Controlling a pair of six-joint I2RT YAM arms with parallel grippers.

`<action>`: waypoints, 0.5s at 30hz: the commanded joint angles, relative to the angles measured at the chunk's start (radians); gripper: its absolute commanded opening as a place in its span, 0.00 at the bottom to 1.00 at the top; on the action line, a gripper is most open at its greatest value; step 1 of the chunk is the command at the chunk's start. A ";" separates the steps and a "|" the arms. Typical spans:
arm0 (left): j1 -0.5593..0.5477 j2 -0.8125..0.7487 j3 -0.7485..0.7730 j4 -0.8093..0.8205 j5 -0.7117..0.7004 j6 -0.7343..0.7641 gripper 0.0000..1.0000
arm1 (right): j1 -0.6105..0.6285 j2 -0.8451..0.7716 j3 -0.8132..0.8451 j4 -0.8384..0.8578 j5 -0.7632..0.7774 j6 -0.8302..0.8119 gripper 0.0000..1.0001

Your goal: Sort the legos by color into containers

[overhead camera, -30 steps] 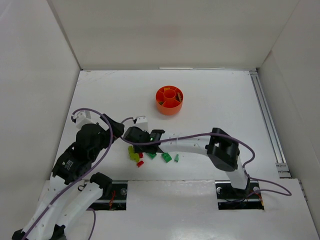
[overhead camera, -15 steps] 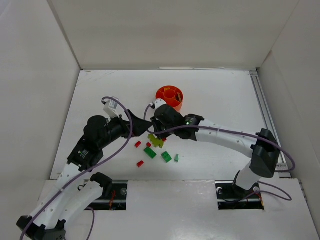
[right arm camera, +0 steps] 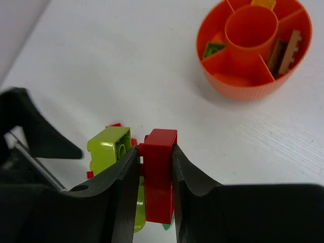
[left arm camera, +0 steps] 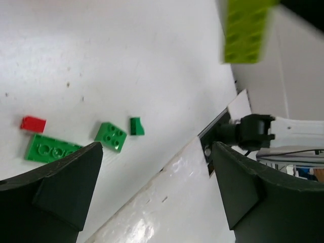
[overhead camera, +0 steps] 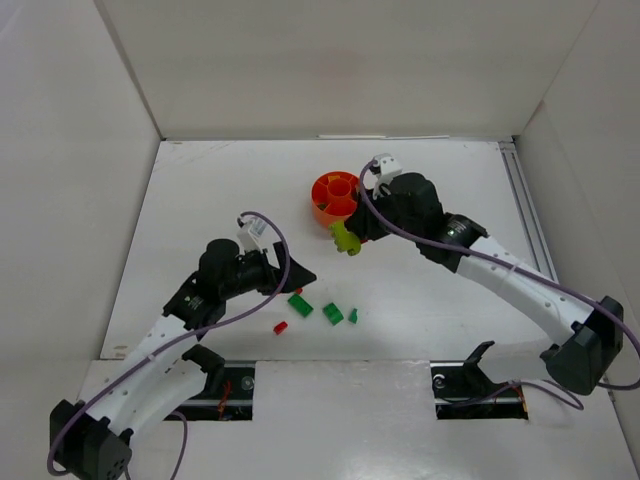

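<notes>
The orange dish [overhead camera: 338, 197] stands at the back middle of the table; in the right wrist view [right arm camera: 253, 45] it holds a brown brick [right arm camera: 286, 48], a green piece [right arm camera: 212, 49] and a yellow piece [right arm camera: 263, 4] in separate compartments. My right gripper [overhead camera: 350, 236] hovers just in front of the dish, shut on a red brick [right arm camera: 159, 174] with a lime brick [right arm camera: 109, 149] stuck to its left side. My left gripper [overhead camera: 298, 277] is open and empty above the loose green bricks [overhead camera: 300, 304] [overhead camera: 332, 314]. The left wrist view shows them [left arm camera: 50, 149] [left arm camera: 111, 135].
A small green piece [overhead camera: 353, 316] and a red brick [overhead camera: 281, 327] lie near the front edge, with a tiny red piece [overhead camera: 298, 291] under my left gripper. White walls enclose the table on three sides. A rail [overhead camera: 535, 250] runs along the right.
My right gripper has risen off the brick pile with the red and lime bricks and moved back and right to the dish. My left arm has swung forward toward the green bricks.
</notes>
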 commanded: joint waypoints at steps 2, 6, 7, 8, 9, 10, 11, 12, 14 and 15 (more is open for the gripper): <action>-0.044 0.032 -0.006 0.140 0.041 -0.017 0.86 | -0.004 -0.019 0.007 0.153 -0.118 0.045 0.00; -0.044 0.055 0.014 0.218 0.041 -0.026 0.85 | -0.004 0.010 0.016 0.162 -0.160 0.060 0.00; -0.044 0.064 0.014 0.240 0.041 -0.039 0.85 | -0.004 0.019 0.016 0.173 -0.169 0.060 0.00; -0.044 0.064 0.014 0.273 0.041 -0.039 0.85 | -0.013 0.019 0.016 0.173 -0.169 0.060 0.00; -0.044 0.064 0.023 0.287 0.032 -0.049 0.85 | -0.013 0.019 0.016 0.173 -0.169 0.069 0.00; -0.044 0.064 0.023 0.300 0.031 -0.049 0.84 | -0.013 0.019 0.016 0.182 -0.169 0.069 0.00; -0.044 0.064 0.036 0.300 0.018 -0.049 0.81 | -0.013 0.019 0.016 0.182 -0.169 0.069 0.00; -0.044 0.075 0.036 0.310 0.007 -0.049 0.80 | -0.013 0.019 0.016 0.182 -0.169 0.069 0.00; -0.044 0.094 0.063 0.310 -0.016 -0.049 0.78 | -0.013 0.029 0.016 0.182 -0.158 0.080 0.00; -0.044 0.103 0.063 0.310 -0.031 -0.049 0.76 | -0.004 0.029 0.016 0.182 -0.158 0.080 0.00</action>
